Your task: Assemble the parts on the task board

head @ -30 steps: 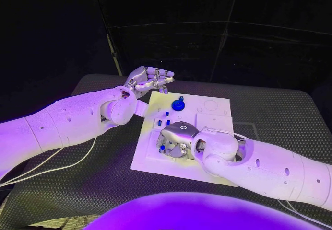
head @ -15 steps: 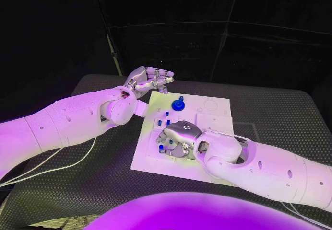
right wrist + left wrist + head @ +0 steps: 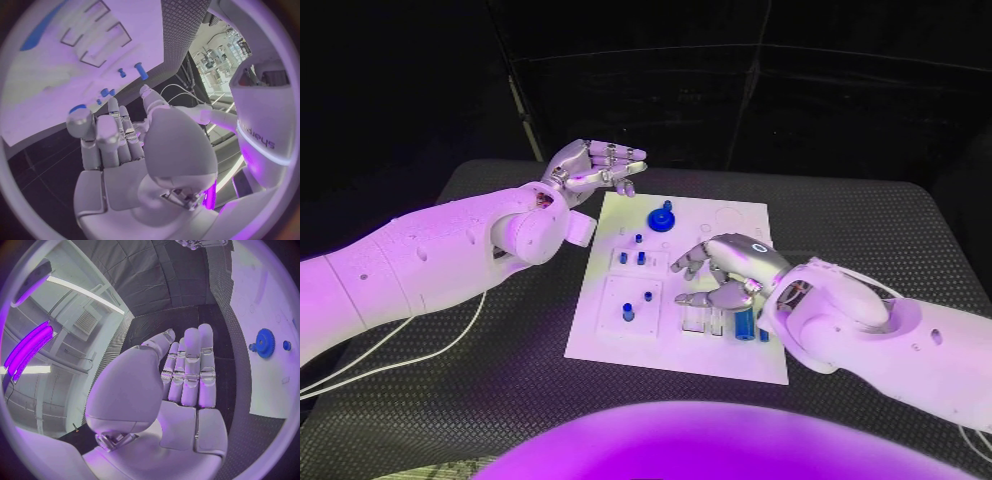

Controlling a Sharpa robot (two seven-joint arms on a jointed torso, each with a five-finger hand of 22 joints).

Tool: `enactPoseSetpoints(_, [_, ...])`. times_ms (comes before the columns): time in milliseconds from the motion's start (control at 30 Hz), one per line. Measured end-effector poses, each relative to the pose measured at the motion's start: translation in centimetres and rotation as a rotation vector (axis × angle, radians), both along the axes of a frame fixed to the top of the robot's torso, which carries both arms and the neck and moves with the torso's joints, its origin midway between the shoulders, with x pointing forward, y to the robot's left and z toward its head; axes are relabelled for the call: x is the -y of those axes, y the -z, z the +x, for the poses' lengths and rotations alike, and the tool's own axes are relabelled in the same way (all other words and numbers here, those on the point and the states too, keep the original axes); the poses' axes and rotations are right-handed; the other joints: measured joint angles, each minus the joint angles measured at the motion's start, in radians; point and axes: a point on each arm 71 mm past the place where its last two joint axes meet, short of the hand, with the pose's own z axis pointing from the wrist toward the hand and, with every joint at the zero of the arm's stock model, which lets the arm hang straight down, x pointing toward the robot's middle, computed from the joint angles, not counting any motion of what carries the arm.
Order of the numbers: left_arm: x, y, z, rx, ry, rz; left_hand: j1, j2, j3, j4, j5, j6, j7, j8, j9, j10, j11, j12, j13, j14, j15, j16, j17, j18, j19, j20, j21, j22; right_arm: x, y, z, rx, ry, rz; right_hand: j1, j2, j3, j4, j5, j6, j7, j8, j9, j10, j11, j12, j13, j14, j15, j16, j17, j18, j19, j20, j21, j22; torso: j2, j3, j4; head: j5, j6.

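Note:
The white task board [image 3: 733, 225] lies in the middle of the table. A blue gear [image 3: 661, 217] stands near its far edge, also seen in the left wrist view as the gear [image 3: 265, 342]. Small blue pegs [image 3: 629, 258] stand in the board's left part. A long blue part [image 3: 744, 325] lies by the near right slots. My right hand [image 3: 726, 268] hovers over the board's middle with fingers spread and holds nothing; the right hand [image 3: 125, 145] shows pegs [image 3: 141, 71] beyond its fingertips. My left hand [image 3: 596, 165] stays off the far left corner, empty, its fingers [image 3: 190, 370] side by side.
The board rests on a black textured table [image 3: 877, 230] with free room on both sides. Rectangular slots [image 3: 100, 35] are cut in the board near the right hand. A white cable [image 3: 401, 345] runs along the table under the left arm.
The right hand has left the pegs at the board's near left and moved right, opening over the middle. The long blue part now shows. The left hand holds its place; the camera shifted.

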Motion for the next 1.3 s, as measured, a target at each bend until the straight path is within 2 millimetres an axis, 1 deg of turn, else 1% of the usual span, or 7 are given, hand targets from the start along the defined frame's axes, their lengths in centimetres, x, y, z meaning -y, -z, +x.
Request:
enactPoseSetpoints(100, [-0.1,0.0,0.0,0.000,-0.003,0.002,0.000,0.000,0.000,0.000,0.000,0.000,0.000,0.000,0.000,0.000,0.000,0.000,0.000,0.000,0.000,0.000,0.000,0.000,0.000,0.000,0.000,0.000,3.4,-0.3,0.4,-0.059,0.099,0.038,-0.015,0.015,-0.028,0.028,0.068,0.058,-0.032,0.040,0.013,0.150,-0.038,0.102,0.050,0.004,-0.025,0.072,0.110,-0.019,0.080,-0.019,0.070,0.122,-0.002,-0.0012,-0.0056,-0.026,0.000])
enactPoseSetpoints(200, [-0.1,0.0,0.0,-0.001,-0.002,0.001,0.000,0.000,0.000,0.000,0.000,0.000,0.000,0.000,0.000,0.000,0.000,0.000,0.000,0.000,0.000,0.000,0.000,0.000,0.000,0.000,0.000,0.000,6.1,-0.3,0.7,-0.121,0.191,0.076,-0.015,0.016,-0.068,0.048,0.108,0.075,-0.053,0.076,0.021,0.196,-0.065,0.211,0.144,0.004,-0.052,0.103,0.150,-0.025,0.118,-0.048,0.110,0.187,-0.003,-0.0024,-0.0108,-0.053,0.000])
enactPoseSetpoints(267, [-0.1,0.0,0.0,-0.001,-0.002,0.001,0.000,0.000,0.000,0.000,0.000,0.000,0.000,0.000,0.000,0.000,0.000,0.000,0.000,0.000,0.000,0.000,0.000,0.000,0.000,0.000,0.000,0.000,7.2,-0.3,0.7,-0.157,0.236,0.093,-0.013,0.025,-0.100,0.064,0.101,0.071,-0.057,0.105,0.029,0.187,-0.073,0.293,0.227,0.003,-0.057,0.111,0.159,-0.041,0.124,-0.054,0.120,0.204,-0.003,-0.0033,-0.0144,-0.069,0.000])
enactPoseSetpoints(500, [-0.5,0.1,0.0,-0.002,-0.008,0.006,0.000,0.000,-0.003,0.003,0.000,-0.004,-0.004,0.000,0.000,0.000,0.000,0.007,0.000,0.000,0.000,0.000,-0.001,0.000,0.000,0.000,-0.004,-0.002,9.5,0.1,0.6,-0.249,0.371,0.075,-0.022,0.032,-0.208,0.154,0.087,0.014,-0.063,0.205,0.059,0.110,-0.072,0.496,0.471,0.003,-0.057,0.127,0.181,-0.040,0.126,-0.056,0.128,0.223,-0.003,-0.0036,-0.0273,-0.102,0.000])
enactPoseSetpoints(800, [-0.7,0.1,0.0,-0.003,-0.010,0.007,0.000,0.000,-0.003,0.003,0.000,-0.004,-0.004,0.000,0.000,0.000,0.000,0.007,0.000,0.000,0.000,0.000,-0.001,0.000,0.000,0.000,-0.004,-0.002,9.5,1.3,-1.1,-0.259,0.423,-0.076,-0.079,0.044,-0.281,0.165,0.081,-0.012,-0.071,0.309,0.090,0.170,-0.077,0.748,0.784,0.003,-0.057,0.185,0.287,-0.041,0.160,-0.058,0.159,0.287,-0.001,-0.0044,-0.0377,-0.121,0.000])
enactPoseSetpoints(833, [-0.7,0.1,0.0,-0.004,-0.009,0.007,0.000,0.000,-0.003,0.003,0.000,-0.004,-0.004,0.000,0.000,0.000,0.000,0.007,0.000,0.000,0.000,0.000,-0.001,0.000,0.000,0.000,-0.004,-0.002,9.5,1.4,-1.2,-0.254,0.425,-0.093,-0.080,0.045,-0.283,0.164,0.081,-0.015,-0.074,0.317,0.092,0.178,-0.077,0.769,0.810,0.003,-0.057,0.191,0.297,-0.055,0.162,-0.059,0.163,0.292,-0.001,-0.0045,-0.0378,-0.122,0.000])
enactPoseSetpoints(1300, [-0.7,0.2,0.0,-0.006,-0.009,0.008,0.000,0.000,-0.003,0.003,0.000,-0.004,-0.004,0.000,0.000,0.000,0.000,0.007,0.000,0.000,0.000,0.000,-0.001,0.000,0.000,0.000,-0.004,-0.002,7.8,3.2,-2.3,-0.242,0.405,-0.210,-0.080,0.045,-0.292,0.165,0.104,-0.037,-0.071,0.352,0.099,0.188,-0.077,0.822,0.890,0.003,-0.057,0.207,0.337,-0.055,0.173,-0.056,0.173,0.316,0.000,-0.0034,-0.0387,-0.120,0.000])
